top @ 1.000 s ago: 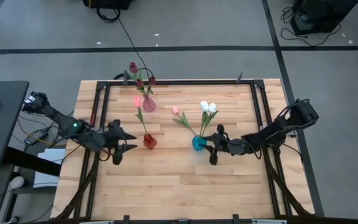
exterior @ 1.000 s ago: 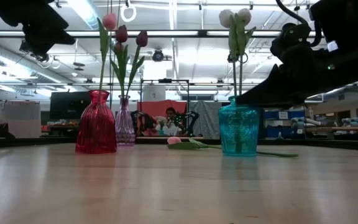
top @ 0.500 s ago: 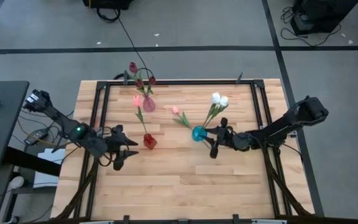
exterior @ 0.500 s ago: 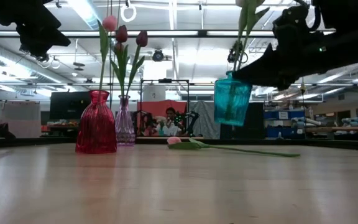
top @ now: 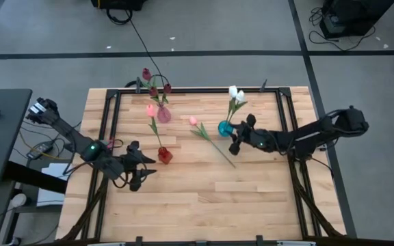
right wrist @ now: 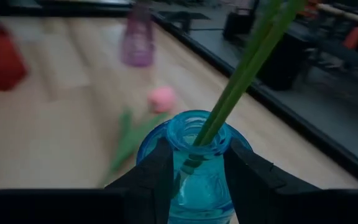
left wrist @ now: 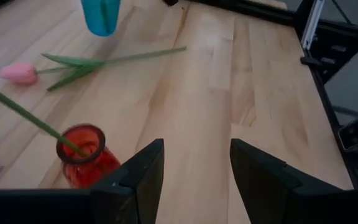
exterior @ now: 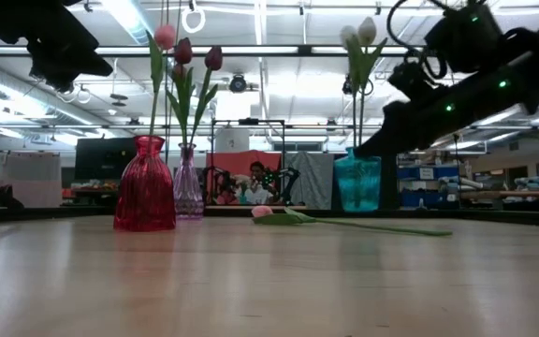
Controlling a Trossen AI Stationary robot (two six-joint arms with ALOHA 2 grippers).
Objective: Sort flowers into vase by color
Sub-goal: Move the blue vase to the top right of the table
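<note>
One loose flower is what the next move turns on, but the larger pieces set the scene. On the wooden table point(top: 183, 198), the right gripper point(top: 237, 134) is clamped on the neck of the blue vase point(top: 224, 128), which carries two white tulips point(top: 236, 94); the right wrist view shows both fingers pressed against the glass with green stems rising out of the mouth. From the low view I cannot tell whether that vase rests on the wood or hangs just above it. The left gripper point(top: 141, 166) hovers just beside the red vase point(top: 164, 155), fingers spread and holding nothing, as the left wrist view makes plain. That red vase holds one pink tulip point(top: 150, 110), and behind it, near the far edge, the purple vase point(top: 163, 114) holds the dark maroon tulips point(top: 156, 84). The last pink tulip point(top: 193, 120) lies flat between the red and blue vases, its head toward the far side and its stem running diagonally toward the near right, ending just in front of the right gripper. My judgement is that it belongs in the red vase, with its matching color. The stem's free end is nearer the right arm, yet that hand is occupied; the empty left gripper would have to reach past the red vase to get to it.
</note>
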